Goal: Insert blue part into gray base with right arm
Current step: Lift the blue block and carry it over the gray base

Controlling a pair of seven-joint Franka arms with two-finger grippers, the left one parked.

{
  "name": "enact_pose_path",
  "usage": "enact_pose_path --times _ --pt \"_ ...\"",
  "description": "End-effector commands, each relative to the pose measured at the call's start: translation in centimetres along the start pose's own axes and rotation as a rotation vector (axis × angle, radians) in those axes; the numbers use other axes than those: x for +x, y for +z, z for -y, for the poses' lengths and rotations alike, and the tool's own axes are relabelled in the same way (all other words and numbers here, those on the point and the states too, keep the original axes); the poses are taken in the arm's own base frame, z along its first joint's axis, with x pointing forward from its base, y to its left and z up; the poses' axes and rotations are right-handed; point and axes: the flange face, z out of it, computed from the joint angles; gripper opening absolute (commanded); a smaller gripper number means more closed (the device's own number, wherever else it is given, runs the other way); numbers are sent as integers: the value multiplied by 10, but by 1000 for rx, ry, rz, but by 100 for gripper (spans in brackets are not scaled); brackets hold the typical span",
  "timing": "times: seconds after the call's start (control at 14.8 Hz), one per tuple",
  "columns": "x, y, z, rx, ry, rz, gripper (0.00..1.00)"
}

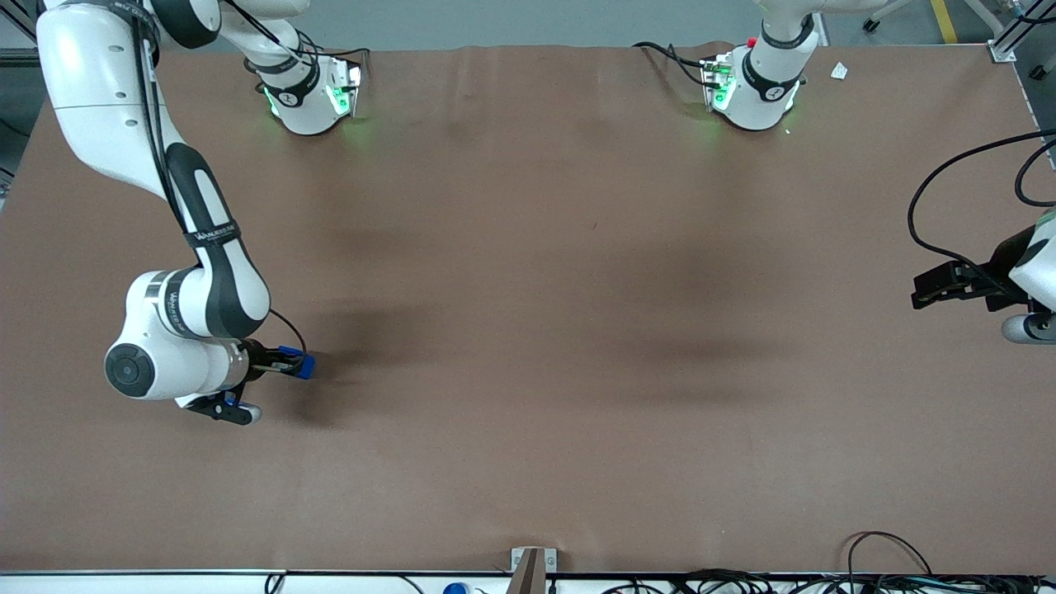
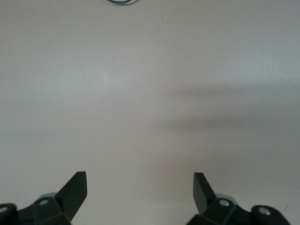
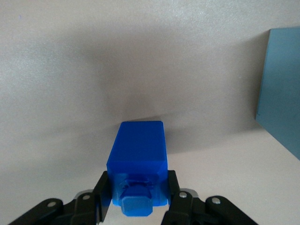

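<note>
The table (image 1: 528, 330) is covered with a plain brown sheet, matte and faintly creased near the arm bases, with soft dark shadows lying across its middle. At the edge nearest the front camera runs a white rail with a small metal bracket (image 1: 532, 561) at its centre and a tangle of black cables (image 1: 726, 582) beside it. Above the table's upper edge in the front view shows a strip of gray floor. A small white scrap (image 1: 839, 71) lies on the sheet near the parked arm's base.

The right arm (image 1: 198, 272) bends down low over the working arm's end of the table, its round dark wrist cap facing the front camera. Its gripper (image 1: 290, 362) is clenched on the blue part (image 1: 305, 364), which juts out past the fingertips. In the right wrist view the fingers (image 3: 101, 197) press the blue part (image 3: 138, 159) from both sides, and the part hangs above the sheet, casting a shadow under it.

A flat blue-gray slab (only one edge of it shows) (image 3: 281, 89) stands beside the held part in the right wrist view; I cannot tell whether it is the gray base.
</note>
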Motion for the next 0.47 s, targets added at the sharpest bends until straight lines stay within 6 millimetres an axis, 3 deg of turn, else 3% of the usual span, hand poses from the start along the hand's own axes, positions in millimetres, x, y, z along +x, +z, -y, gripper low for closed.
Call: enact_pose_path --times 0.0,0.13,0.27,0.4 --pt "-3 -27 1 9 -14 -22 1" --pt "-7 -59 -12 -8 -11 8 1" --pt "-9 -111 -33 -45 -10 1 1" --pt "-11 -132 -58 -77 13 45 1"
